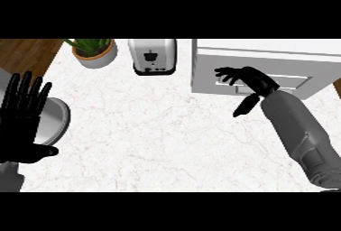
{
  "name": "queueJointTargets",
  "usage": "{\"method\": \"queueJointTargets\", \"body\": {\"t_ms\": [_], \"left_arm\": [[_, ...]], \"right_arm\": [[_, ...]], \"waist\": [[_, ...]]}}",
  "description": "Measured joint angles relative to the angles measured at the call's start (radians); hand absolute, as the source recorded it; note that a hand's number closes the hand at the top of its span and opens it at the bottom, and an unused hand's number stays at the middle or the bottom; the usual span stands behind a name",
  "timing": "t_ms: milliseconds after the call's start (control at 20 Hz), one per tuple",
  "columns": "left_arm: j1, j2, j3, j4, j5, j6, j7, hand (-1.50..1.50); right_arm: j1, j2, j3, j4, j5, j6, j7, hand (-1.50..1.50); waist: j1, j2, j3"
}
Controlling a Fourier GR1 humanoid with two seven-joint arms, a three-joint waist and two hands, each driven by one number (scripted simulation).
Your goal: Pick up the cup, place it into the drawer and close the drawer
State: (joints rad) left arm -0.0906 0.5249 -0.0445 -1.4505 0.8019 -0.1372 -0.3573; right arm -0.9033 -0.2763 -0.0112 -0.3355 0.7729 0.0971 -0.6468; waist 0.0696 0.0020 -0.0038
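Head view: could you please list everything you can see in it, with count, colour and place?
White marble counter: one, white, fills the view.
Leafy plant in grey pot: one, green, back left.
Shiny metal toaster: one, silver, back centre.
Boxy drawer cabinet: one, white, back right.
Round grey plate: one, grey, left edge, partly behind the left hand.
Cup: none visible.
Left hand: one, black, open, resting at left edge.
Right hand: one, black, open, at the cabinet's front.

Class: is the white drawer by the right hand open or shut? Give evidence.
Shut, it seems: the drawer front lies flush with its cabinet, no interior shows, and the right hand is at its front.
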Motion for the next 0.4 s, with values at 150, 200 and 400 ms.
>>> {"method": "queueJointTargets", "body": {"t_ms": [150,200,400], "left_arm": [[-0.008,0.0,0.0,0.007,-0.011,-0.002,-0.002,-1.5],[-0.008,-0.005,-0.003,0.004,-0.016,0.001,-0.004,-1.5],[-0.011,-0.014,-0.006,0.024,-0.031,-0.01,-0.02,-1.5]], "right_arm": [[-0.02,-0.01,-0.005,0.035,0.001,0.024,-0.022,-1.5],[-0.023,-0.015,-0.005,0.043,0.003,0.032,-0.033,-1.5],[-0.029,-0.018,-0.008,0.068,0.009,0.022,-0.06,-1.5]], "waist": [[0.005,0.001,-0.001],[0.007,0.001,-0.001],[0.01,0.0,-0.005]]}}
